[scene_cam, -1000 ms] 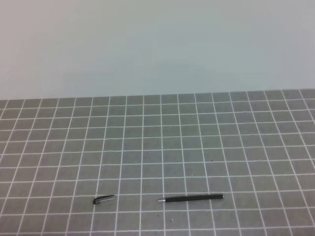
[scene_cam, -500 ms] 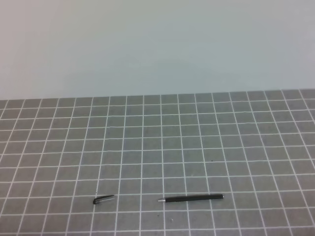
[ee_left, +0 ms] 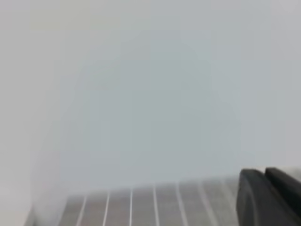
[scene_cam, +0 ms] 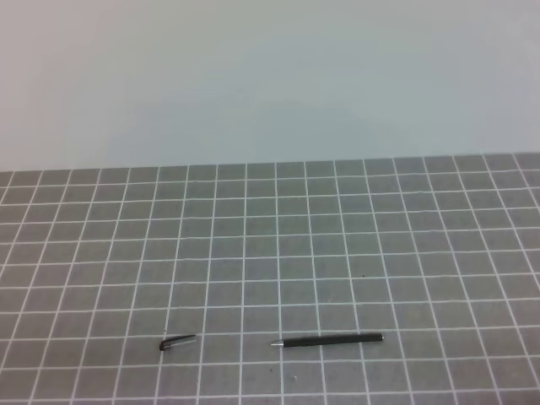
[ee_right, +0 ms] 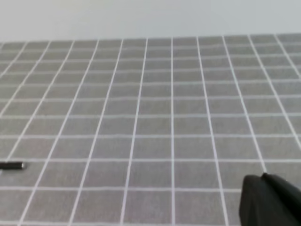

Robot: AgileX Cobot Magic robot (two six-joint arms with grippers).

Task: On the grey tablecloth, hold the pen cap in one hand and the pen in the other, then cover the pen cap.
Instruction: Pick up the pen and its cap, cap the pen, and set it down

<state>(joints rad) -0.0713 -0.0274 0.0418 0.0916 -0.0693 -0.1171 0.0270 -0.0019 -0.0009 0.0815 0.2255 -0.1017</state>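
Pale, plain wall [scene_cam: 270, 76] is filling the upper part of the exterior high view, and below it the grey tablecloth [scene_cam: 337, 245] with its grid of thin white lines is covering the table. No brand, label or writing is showing on anything.

Neither hand is appearing in the exterior high view. The pen cap [scene_cam: 177, 342] is lying flat on the cloth near the lower edge, and the pen [scene_cam: 326, 339] is lying to its right, well apart from it, with its small silvery tip pointing toward the cap.

In the left wrist view, a dark part of the left hand [ee_left: 268, 197] is sitting in the lower right corner, against blurred wall and a strip of grid; whether it is open or closed cannot be told. In the right wrist view, a dark part of the right hand [ee_right: 269, 200] is likewise showing at the lower right corner, its state also unclear. One end of the pen [ee_right: 11, 165] is showing far to the left of that hand, at the frame's edge, on the cloth [ee_right: 155, 103].
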